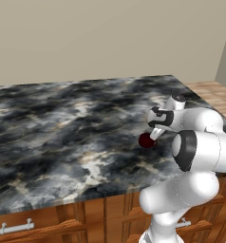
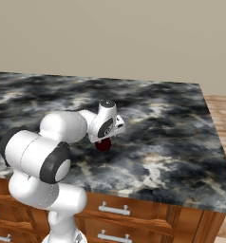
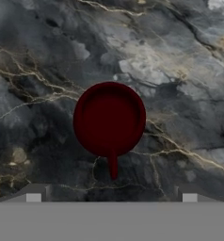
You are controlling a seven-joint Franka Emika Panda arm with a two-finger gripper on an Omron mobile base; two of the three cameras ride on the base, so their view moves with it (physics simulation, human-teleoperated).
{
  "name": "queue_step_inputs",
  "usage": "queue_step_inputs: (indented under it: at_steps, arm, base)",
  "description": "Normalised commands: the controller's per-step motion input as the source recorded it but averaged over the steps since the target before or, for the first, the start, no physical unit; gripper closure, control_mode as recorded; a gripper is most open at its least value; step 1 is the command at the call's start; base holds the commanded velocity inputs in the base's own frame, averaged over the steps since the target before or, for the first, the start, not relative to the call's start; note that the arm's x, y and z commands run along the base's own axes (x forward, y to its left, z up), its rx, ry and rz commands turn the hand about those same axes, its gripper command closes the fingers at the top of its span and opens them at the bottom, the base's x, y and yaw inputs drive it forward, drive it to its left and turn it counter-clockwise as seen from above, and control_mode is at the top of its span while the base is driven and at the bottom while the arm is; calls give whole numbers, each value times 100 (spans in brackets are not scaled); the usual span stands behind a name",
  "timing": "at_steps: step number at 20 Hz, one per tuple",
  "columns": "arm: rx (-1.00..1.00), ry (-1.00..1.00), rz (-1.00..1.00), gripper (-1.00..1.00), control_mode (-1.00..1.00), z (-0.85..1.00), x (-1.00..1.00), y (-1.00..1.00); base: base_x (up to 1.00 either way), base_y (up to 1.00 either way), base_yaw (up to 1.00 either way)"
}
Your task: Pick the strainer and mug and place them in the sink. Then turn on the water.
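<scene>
Gripper [image 1: 152, 137] hangs over the mug [image 3: 109, 120], fingertips [image 3: 34, 196] spread wide apart w/ nothing between them. Mug sits upright on the counter [image 1: 62, 133], centred just ahead of the hand, its handle pointing back toward it. Risk, in my view: straight descent could land a finger on the rim or handle and tip or shove the mug.

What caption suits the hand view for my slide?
Looking down on the mug, upright on the marbled counter, ahead of the open gripper fingertips.

No readable text, labels, brands or numbers in any view. Nothing printed on the mug [image 3: 109, 118] or the counter [image 1: 62, 123].
</scene>
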Motion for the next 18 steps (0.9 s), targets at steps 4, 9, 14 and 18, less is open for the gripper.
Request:
queue_step_inputs:
  at_steps: [4, 9, 14, 18]
  arm:
    - [0, 0, 0, -100, -100, -13, 11, 0]
    - [0, 0, 0, -100, -100, -19, 6, 0]
    - [0, 0, 0, -100, -100, -23, 1, 0]
    - [0, 0, 0, -100, -100, -23, 0, 0]
  base:
    - [0, 0, 0]
    - [0, 0, 0]
    - [0, 0, 0]
    - [0, 0, 0]
